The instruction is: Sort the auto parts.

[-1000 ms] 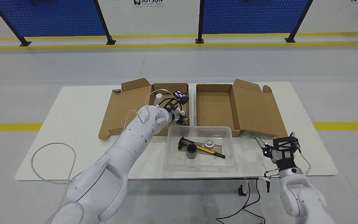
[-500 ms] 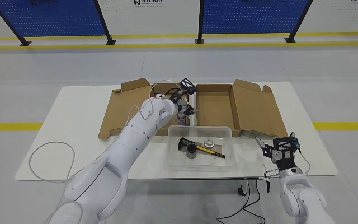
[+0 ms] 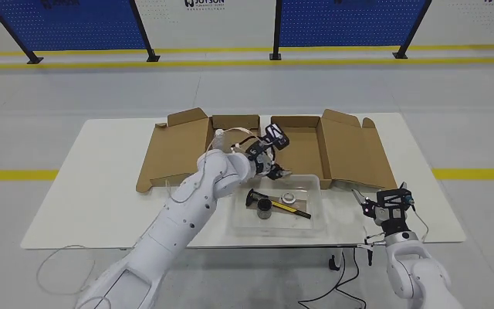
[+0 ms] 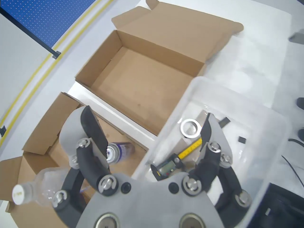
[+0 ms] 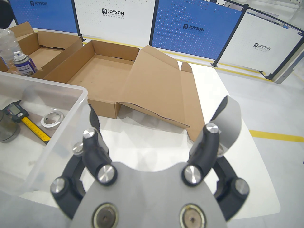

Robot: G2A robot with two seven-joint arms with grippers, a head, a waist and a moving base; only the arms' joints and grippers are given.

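On the table [image 3: 100,193], two open cardboard boxes [image 3: 297,151] lie at 12 o'clock of the clear bin [image 3: 305,225]. Left gripper [image 3: 272,167] hangs above the bin's 12 o'clock rim, jaws apart, empty; right gripper [image 3: 384,207], at 3 o'clock, likewise. Caliper [image 3: 279,205], cylinder [image 3: 265,207], ring [image 3: 287,195] lie inside.

A digital caliper [image 4: 166,166] with a yellow scale is lying flat in the clear bin [image 4: 237,93], right under the left pincer [image 4: 147,119]. A silver ring [image 4: 190,128] is resting beside it, close to one fingertip, and a dark cylinder [image 3: 265,207] is standing by the caliper's head. On the pincer's other side, a spray can [image 4: 118,149] and a clear bottle [image 4: 35,188] are standing upright in the cardboard box [image 4: 47,126]
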